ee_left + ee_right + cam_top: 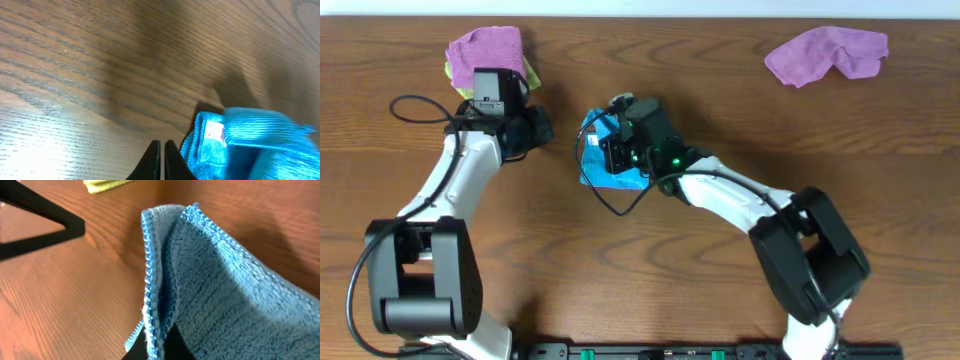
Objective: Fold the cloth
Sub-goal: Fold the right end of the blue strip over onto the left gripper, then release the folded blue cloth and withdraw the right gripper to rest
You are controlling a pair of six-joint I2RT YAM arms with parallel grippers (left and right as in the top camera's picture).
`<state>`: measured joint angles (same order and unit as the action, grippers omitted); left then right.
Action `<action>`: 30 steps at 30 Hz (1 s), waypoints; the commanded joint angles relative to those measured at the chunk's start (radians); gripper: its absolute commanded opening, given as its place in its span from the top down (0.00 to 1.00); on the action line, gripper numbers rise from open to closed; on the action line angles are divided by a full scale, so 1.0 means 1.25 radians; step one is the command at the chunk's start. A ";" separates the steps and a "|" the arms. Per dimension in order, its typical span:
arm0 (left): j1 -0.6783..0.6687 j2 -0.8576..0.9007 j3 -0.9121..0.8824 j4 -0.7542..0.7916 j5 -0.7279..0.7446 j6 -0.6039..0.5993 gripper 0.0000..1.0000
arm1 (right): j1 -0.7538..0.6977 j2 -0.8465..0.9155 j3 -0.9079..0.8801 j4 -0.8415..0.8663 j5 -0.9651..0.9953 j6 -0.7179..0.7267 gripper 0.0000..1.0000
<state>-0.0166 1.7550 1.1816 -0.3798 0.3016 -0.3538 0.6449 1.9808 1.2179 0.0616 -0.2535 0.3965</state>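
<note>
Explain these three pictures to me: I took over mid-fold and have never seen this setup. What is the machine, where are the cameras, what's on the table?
Two white-and-black robot arms work at a wooden table. The wide picture looks down from above; the other two come from a camera on each wrist. The right pincer is shut on the blue cloth, pinching two edges together. The left pincer is shut and empty, beside the cloth. One purple cloth lies at the far edge; a second purple cloth sits on a light green cloth.
</note>
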 commanded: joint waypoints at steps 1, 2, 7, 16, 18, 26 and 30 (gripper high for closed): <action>0.004 -0.023 0.016 -0.009 -0.014 0.025 0.94 | 0.014 0.023 0.020 -0.007 0.002 -0.015 0.99; 0.004 -0.025 0.016 -0.009 -0.014 0.027 0.94 | 0.016 0.024 0.020 -0.008 0.002 -0.015 0.99; 0.004 -0.030 0.016 -0.009 -0.014 0.029 0.94 | 0.026 0.027 0.021 0.000 0.000 -0.016 0.70; 0.005 -0.030 0.016 -0.010 -0.014 0.029 0.94 | 0.031 0.027 0.021 0.002 -0.099 -0.016 0.49; 0.009 -0.033 0.016 -0.010 -0.013 0.029 0.94 | 0.031 0.027 0.021 0.002 -0.130 -0.016 0.46; 0.037 -0.065 0.016 -0.026 -0.013 0.029 0.65 | 0.006 -0.001 0.021 -0.006 -0.122 -0.016 0.27; 0.050 -0.096 0.016 -0.079 -0.002 0.020 0.38 | -0.057 -0.062 0.021 -0.104 -0.099 -0.064 0.01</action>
<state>0.0345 1.6730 1.1816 -0.4534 0.2951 -0.3294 0.6266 1.9778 1.2266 -0.0265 -0.3920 0.3653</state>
